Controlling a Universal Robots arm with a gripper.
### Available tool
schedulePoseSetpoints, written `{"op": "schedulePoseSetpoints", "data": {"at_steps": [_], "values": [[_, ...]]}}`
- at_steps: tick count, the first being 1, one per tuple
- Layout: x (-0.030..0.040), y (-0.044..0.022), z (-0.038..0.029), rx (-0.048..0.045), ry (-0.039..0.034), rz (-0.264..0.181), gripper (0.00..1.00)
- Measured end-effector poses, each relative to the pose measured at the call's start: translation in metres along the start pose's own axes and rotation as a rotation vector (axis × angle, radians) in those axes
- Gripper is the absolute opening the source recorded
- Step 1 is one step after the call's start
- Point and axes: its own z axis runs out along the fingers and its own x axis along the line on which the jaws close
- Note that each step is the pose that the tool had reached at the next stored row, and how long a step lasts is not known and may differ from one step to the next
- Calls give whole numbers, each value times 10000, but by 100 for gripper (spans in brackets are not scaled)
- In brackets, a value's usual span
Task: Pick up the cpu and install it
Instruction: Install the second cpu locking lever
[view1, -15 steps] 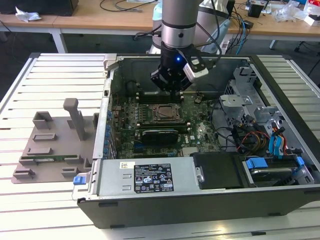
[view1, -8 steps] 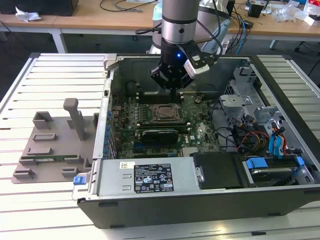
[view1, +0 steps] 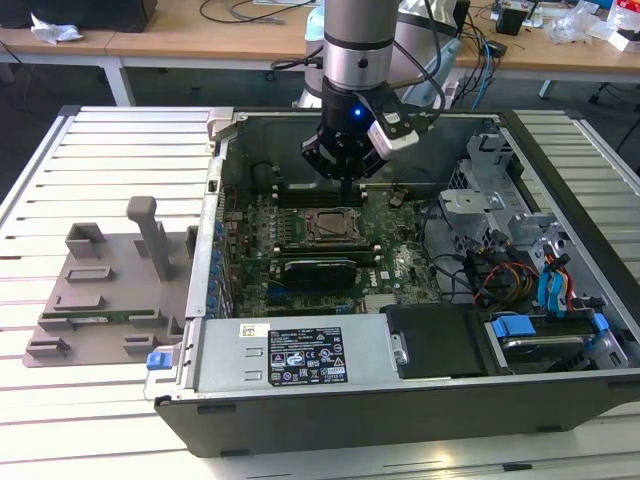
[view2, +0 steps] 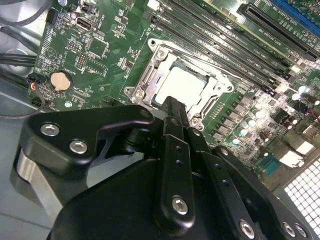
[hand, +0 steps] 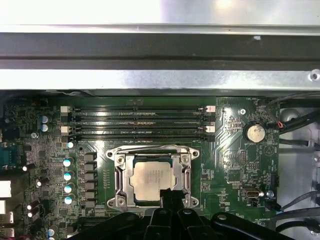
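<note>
No text can be read.

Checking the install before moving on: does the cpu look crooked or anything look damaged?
Nothing stands out. The cpu lies flat and square inside the socket frame in both wrist views, edges parallel to it. The gripper is at the socket's edge, empty.

Lighting was bright and even overhead. Glare washed the case wall (hand: 160, 80) at 12 o'clock in the first wrist view and capacitors (view2: 300, 90) at 3 o'clock in the second. Nearby black housing appeared soft.
</note>
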Motion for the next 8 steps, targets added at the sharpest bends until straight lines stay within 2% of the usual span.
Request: {"op": "schedulePoseSetpoints", "data": {"at_steps": [4, 8], "values": [[0, -18, 28, 0, 0, -1, 11], [1, -96, 45, 0, -1, 1, 11]]}}
